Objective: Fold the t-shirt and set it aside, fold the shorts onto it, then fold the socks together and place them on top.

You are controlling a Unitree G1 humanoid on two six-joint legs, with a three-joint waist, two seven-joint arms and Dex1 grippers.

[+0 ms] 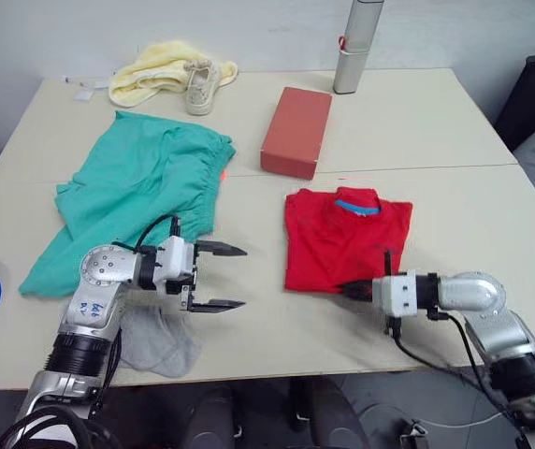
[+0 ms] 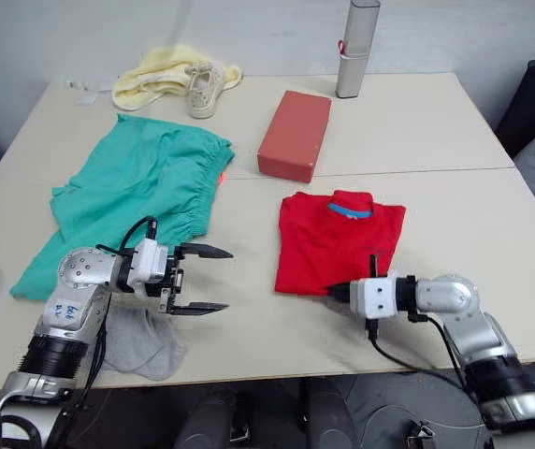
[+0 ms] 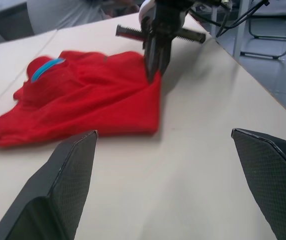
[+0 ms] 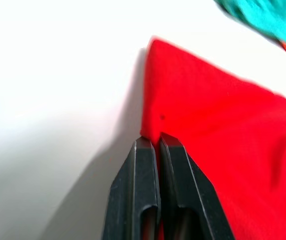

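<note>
The soft light grey socks lie at the near edge of the pale worktop, partly under the left arm. Just above them hangs the left claw, its two black fingers spread wide apart with nothing between them. It points across the worktop toward the bright red cotton t-shirt.

The t-shirt is folded into a small square on the right side, with its blue neck band at the far end. The right claw is at the near edge of the t-shirt, fingers pressed together and pinching the red cloth at its corner.

The thin teal-green shorts lie spread flat on the left, behind the left claw. Farther back are a brick-red box, a beige sneaker on a pale yellow towel, and a tall grey case.
</note>
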